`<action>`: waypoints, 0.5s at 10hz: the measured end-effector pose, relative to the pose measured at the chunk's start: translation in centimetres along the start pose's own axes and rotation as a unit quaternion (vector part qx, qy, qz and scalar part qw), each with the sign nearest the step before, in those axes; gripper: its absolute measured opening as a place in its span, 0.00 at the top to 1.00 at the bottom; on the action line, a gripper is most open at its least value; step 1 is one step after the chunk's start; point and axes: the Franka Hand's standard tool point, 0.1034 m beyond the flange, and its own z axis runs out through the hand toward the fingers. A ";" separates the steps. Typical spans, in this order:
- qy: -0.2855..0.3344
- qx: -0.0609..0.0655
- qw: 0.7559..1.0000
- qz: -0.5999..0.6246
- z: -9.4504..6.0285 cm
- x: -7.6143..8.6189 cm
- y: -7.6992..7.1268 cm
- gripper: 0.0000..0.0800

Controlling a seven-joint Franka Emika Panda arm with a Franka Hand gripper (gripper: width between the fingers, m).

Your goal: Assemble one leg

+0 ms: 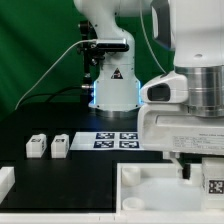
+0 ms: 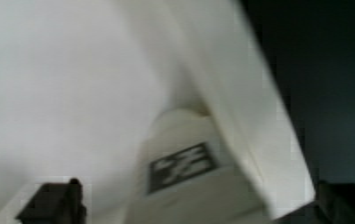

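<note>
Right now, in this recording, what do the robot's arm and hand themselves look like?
The arm is glossy white with rounded segments and dark joint seams. Its base carries a black triangle marking and glows blue at the bottom, with a black cable trailing off it. The hand is a white boxy housing; two dark fingertips show in the wrist view.

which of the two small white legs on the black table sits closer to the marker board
The leg on the exterior view's right of the pair, right beside the marker board; the other leg stands farther to the left.
</note>
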 end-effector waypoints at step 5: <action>0.002 0.001 0.999 0.032 0.0 0.1 -0.1 0.64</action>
